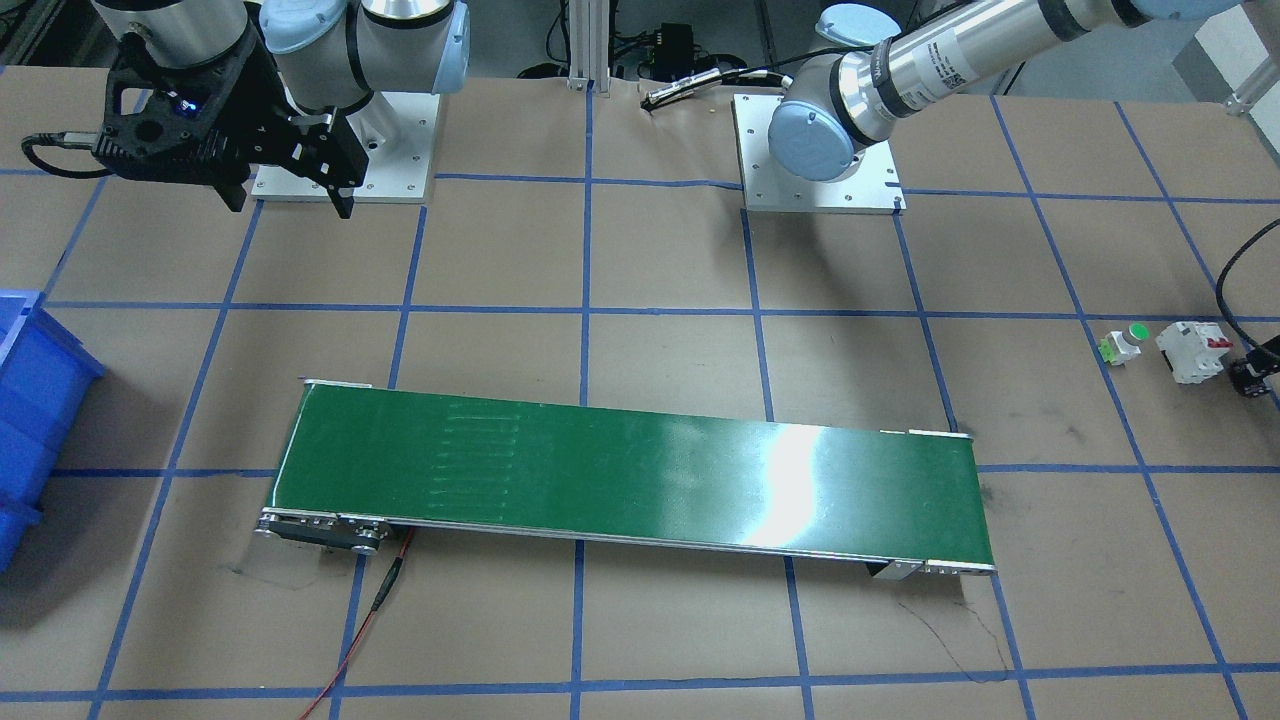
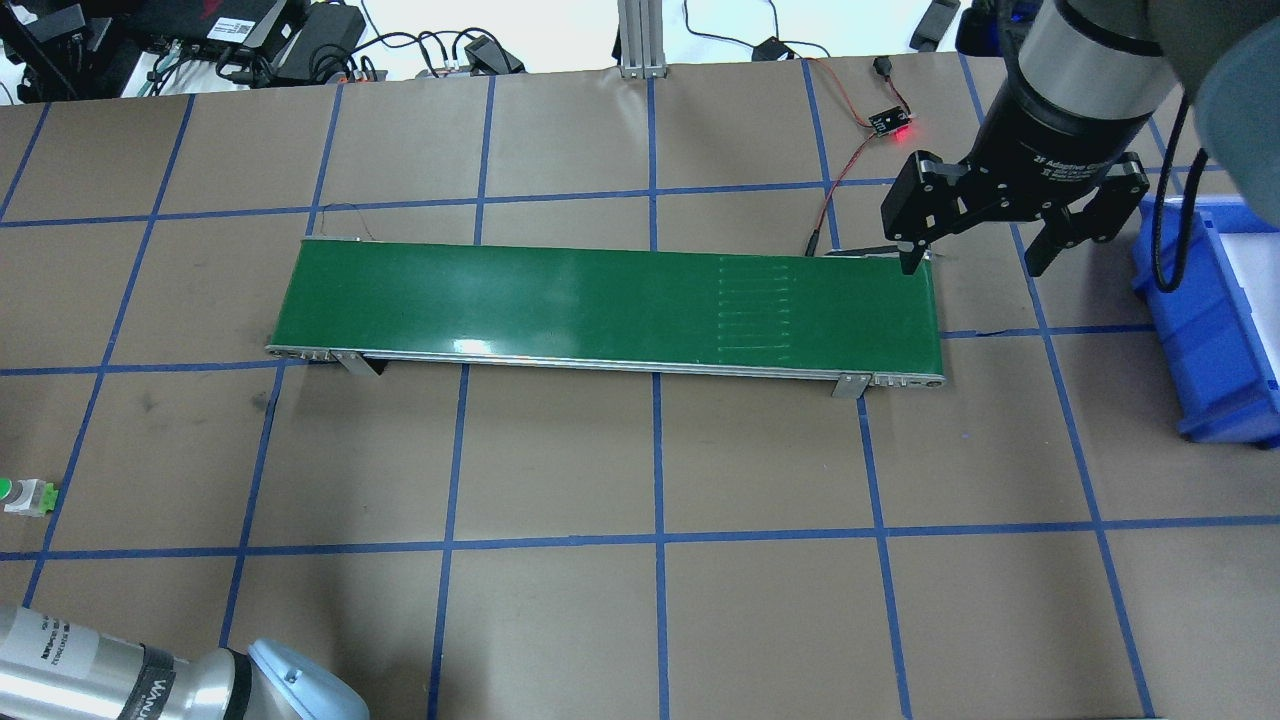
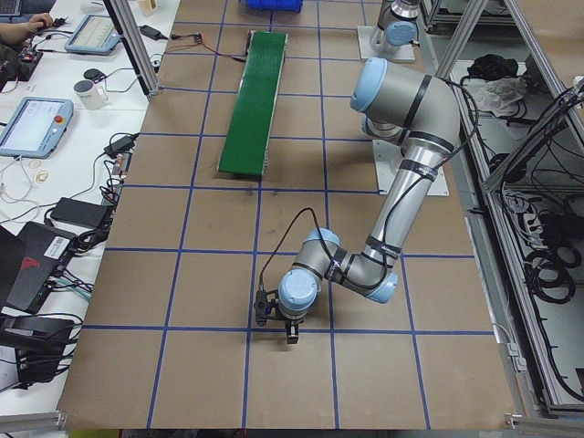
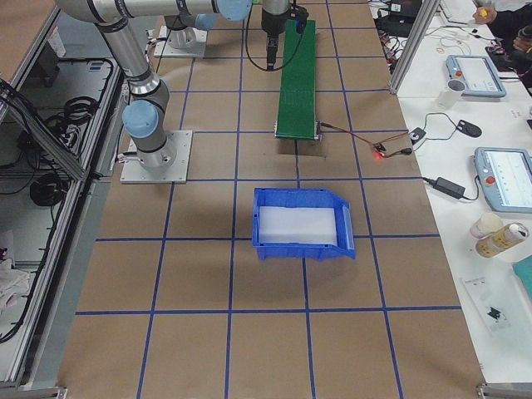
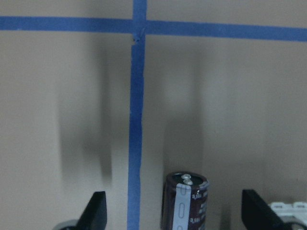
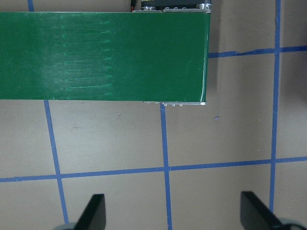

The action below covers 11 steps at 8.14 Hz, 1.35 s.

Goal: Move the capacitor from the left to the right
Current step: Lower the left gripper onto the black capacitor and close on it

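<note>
Grasp stage: the left gripper (image 5: 173, 196) is wide open, holding nothing, with the capacitor (image 5: 186, 203) lying on its side between its fingers (image 5: 96, 211); next it should lower and close

The light is bright and even from overhead, and a white glare patch lies across the green conveyor belt (image 1: 795, 480) in the front-facing view. The left wrist view is dimmer and soft, the capacitor (image 5: 186, 203) slightly blurred, with faint tall shadows on the table (image 5: 249, 86).

I see my brown, blue-taped table (image 2: 560, 620) carrying a green conveyor (image 2: 600, 300), blue bin (image 2: 1205, 345), breaker (image 1: 1192, 352), button (image 1: 1125, 345) and capacitor (image 5: 186, 203).
</note>
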Motion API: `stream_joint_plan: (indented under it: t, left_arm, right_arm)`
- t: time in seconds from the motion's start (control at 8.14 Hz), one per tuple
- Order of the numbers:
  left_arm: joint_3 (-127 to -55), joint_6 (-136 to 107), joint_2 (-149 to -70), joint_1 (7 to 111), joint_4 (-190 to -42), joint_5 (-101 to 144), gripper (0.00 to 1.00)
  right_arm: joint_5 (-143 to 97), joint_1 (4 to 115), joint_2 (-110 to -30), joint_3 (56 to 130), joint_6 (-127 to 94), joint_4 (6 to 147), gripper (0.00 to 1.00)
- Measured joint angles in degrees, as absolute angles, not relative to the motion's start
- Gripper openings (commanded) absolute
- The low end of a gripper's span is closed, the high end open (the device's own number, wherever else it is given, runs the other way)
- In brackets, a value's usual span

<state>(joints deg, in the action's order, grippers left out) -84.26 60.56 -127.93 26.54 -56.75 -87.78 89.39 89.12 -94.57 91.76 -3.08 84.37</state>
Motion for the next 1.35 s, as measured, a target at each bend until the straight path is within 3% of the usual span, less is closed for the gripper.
stream_joint_plan:
  t: [0.37,0.61,1.23,1.35]
  left_arm:
    - [-84.3,60.9,-128.7,26.5,-56.7,-87.7,1.0]
    - [-84.4,60.8,-128.9,26.5,-56.7,-87.7,0.69]
    - [-84.8,61.2,-128.9,26.5,-56.8,-88.2,0.22]
    - [-84.8,61.2,-128.8,26.5,-56.9,-88.2,0.04]
  right_arm:
    - [89.4,89.1,-94.6,91.8,-3.1,84.5,1.0]
    - [89.4,89.2,-94.6,91.8,-3.1,84.5,1.0]
    - [89.4,89.1,-94.5,91.8,-3.1,84.5,1.0]
    - [89.4,89.2,-94.5,91.8,-3.1,84.5,1.0]
